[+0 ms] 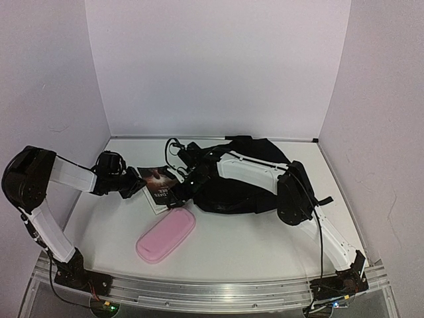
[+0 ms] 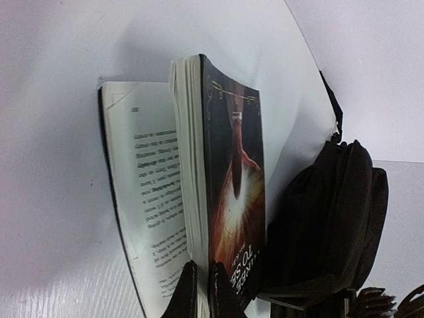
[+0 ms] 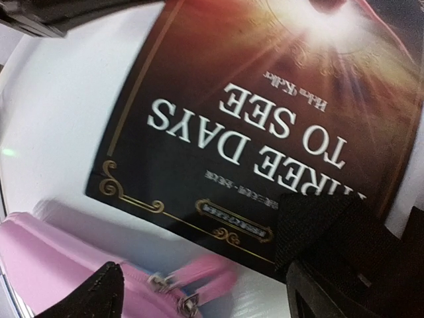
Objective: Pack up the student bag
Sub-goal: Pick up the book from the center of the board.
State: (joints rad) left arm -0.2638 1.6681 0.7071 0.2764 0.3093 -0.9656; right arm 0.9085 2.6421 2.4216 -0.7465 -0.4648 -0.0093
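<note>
Half the student bag (image 1: 228, 199) hides under the right arm (image 1: 252, 169). Fwiw left end effector (image 2: 199, 295) clamps the book (image 2: 232, 179), right end effector (image 3: 199, 275) gapes.

White shells, blk joints, thin blk cables on left arm (image 1: 66, 175) & right arm (image 1: 252, 171).

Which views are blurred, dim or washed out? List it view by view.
Top external: even light and sharp, but the student bag reads as a featureless black mass. Left wrist: well lit, and the book is sharp. Right wrist: the cover title is crisp, the pink pencil case smeared by blur.
</note>
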